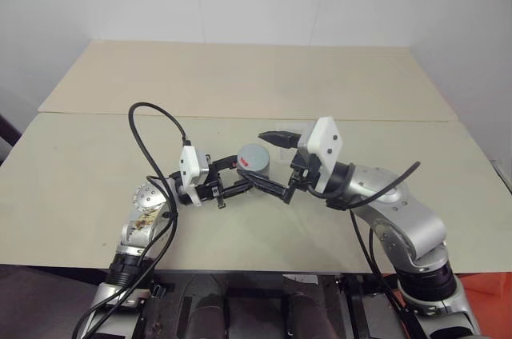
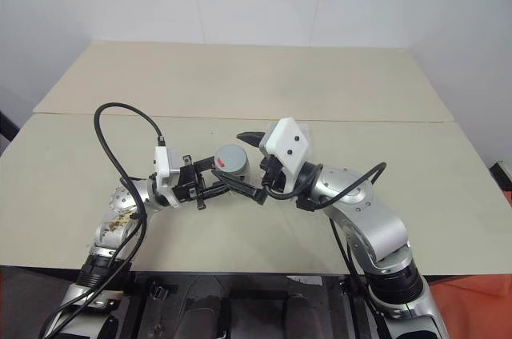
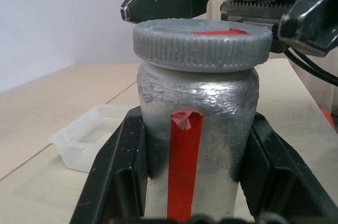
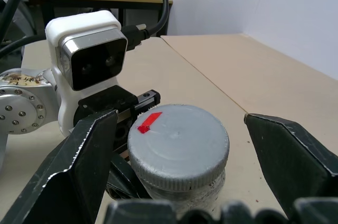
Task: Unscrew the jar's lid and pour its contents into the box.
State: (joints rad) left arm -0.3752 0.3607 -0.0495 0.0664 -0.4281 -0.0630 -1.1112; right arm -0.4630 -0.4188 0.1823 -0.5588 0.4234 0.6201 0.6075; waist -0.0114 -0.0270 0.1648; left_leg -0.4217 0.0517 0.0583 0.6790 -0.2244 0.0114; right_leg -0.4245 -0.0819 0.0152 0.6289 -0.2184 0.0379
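Above a pale wooden table [image 1: 96, 163], the left gripper [image 1: 240, 179] is reaching in from the left and clamping the jar [image 3: 198, 129] by its body, its two black fingers [image 3: 113, 182] pressing against either side of the whitish cylinder with the red stripe facing the wrist camera. The jar is standing upright in that grasp, held above the tabletop near the middle of the scene, and the grey lid [image 1: 256, 157], marked with a small red patch, is sitting screwed on top. From the right, the right gripper [image 4: 179, 145] is hovering at lid height with its jaws spread wide, one finger on each side of the cap and neither touching it. The box [image 3: 92, 135] is lying on the table beyond the jar, seen in the left wrist view.
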